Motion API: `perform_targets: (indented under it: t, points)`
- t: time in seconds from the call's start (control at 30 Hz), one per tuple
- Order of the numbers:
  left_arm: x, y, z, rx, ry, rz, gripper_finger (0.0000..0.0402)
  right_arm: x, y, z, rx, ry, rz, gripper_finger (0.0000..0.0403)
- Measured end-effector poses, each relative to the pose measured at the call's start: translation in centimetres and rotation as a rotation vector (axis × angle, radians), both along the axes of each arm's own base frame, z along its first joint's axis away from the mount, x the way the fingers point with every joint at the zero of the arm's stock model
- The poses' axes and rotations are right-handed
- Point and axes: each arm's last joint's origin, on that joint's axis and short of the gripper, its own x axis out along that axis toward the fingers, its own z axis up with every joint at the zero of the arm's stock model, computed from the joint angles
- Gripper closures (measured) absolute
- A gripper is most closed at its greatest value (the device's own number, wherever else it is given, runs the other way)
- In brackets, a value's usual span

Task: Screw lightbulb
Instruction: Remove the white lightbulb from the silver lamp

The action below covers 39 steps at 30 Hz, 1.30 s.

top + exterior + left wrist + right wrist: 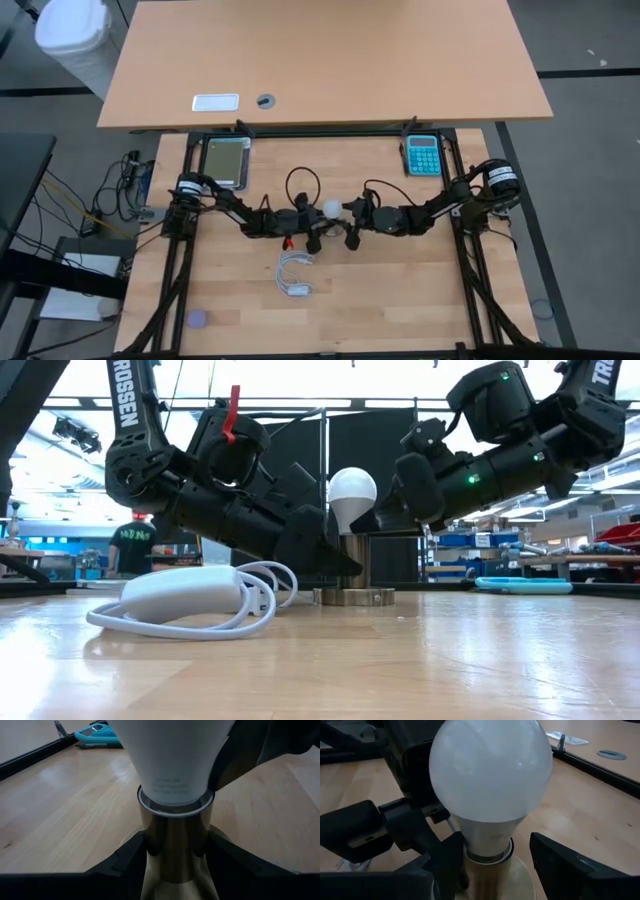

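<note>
counter (400,290): pale wood, cable coil (296,275) lain near the left pincer
left pincer (175,852): clamped on socket post (175,850)
right pincer (492,852): parted around lightbulb (490,775) neck
room: person seen beyond left pincer

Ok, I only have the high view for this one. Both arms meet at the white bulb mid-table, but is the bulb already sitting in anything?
Observer: Yes. The low view shows the lightbulb standing upright in a brass socket on a round base.
Operator: Which arm steadies the socket?
Observer: The left pincer. Its wrist view shows its fingers pressed against both sides of the socket's post, below the bulb.
Operator: And the right arm?
Observer: The right pincer sits at the bulb's neck, just above the socket's rim. No screw thread shows there, and the bulb's collar meets the rim.
</note>
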Motion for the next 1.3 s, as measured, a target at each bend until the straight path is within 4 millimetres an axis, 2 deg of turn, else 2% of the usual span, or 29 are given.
perform_targets:
  t: [0.33, 0.47, 0.53, 0.73, 1.07, 1.3]
  points:
    - [0.0, 0.0, -0.1, 0.002, 0.008, 0.004, 0.0213, -0.8, 0.8, -0.5, -0.013, 0.021, -0.104, 0.0176]
    - [0.0, 0.0, -0.1, 0.002, 0.009, 0.002, 0.0213, -3.0, 1.1, -1.8, -0.024, 0.042, -0.344, 0.0176]
    - [0.0, 0.0, -0.1, 0.001, 0.008, -0.001, 0.0213, -3.6, 1.3, -1.9, -0.006, -0.005, -0.416, 0.0176]
    - [0.0, 0.0, 0.0, 0.001, 0.004, -0.001, 0.0213, -3.1, 2.1, -1.5, 0.067, -0.001, -0.161, 0.0176]
    - [0.0, 0.0, 0.0, 0.002, 0.003, -0.002, 0.0213, -2.1, 1.4, -0.2, -0.007, -0.054, -0.050, 0.0176]
    - [0.0, 0.0, 0.0, 0.003, 0.004, -0.001, 0.0213, -0.6, -0.6, 0.6, 0.036, -0.067, 0.019, 0.0169]
